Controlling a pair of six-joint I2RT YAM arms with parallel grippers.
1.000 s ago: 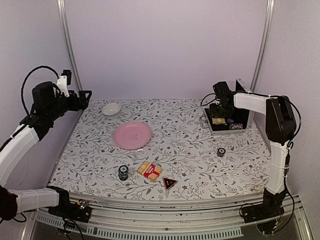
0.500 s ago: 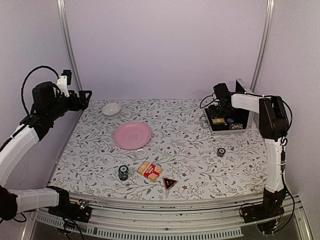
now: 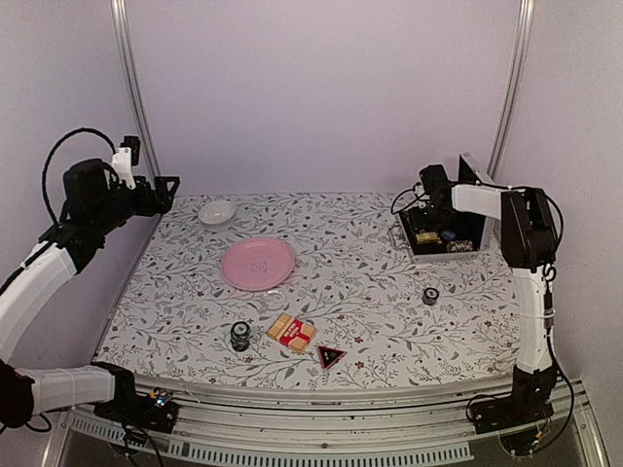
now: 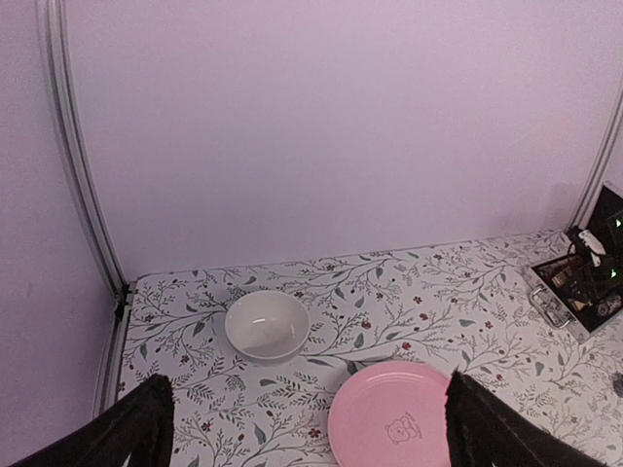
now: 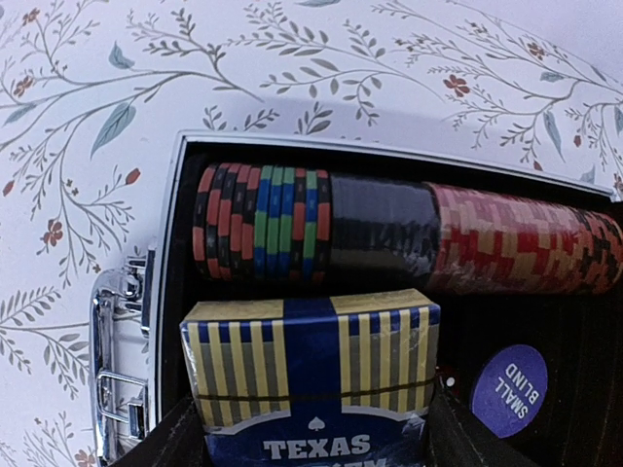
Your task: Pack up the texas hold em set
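The silver case (image 3: 405,236) lies open at the back right, its lid (image 3: 473,169) standing up. My right gripper (image 3: 429,207) is over it, shut on a blue striped card deck (image 5: 311,375) with a finger (image 5: 164,445) on each side. A row of chips (image 5: 389,238) and a purple "small blind" button (image 5: 509,389) lie in the black lining. On the table front sit a red card deck (image 3: 291,332), a black triangular marker (image 3: 330,356) and a chip stack (image 3: 239,337). Another chip stack (image 3: 429,296) lies near the case. My left gripper (image 3: 167,190) hangs open and empty at the far left.
A pink plate (image 3: 257,264) lies mid-table and a small white bowl (image 3: 216,212) behind it to the left. The left wrist view shows the bowl (image 4: 266,325), the plate (image 4: 394,428) and the case (image 4: 574,292) far right. Walls enclose the table's back and sides.
The right arm's elbow has swung a little left and folded in, while its gripper stays at the case with the blue deck. The left arm has not moved.
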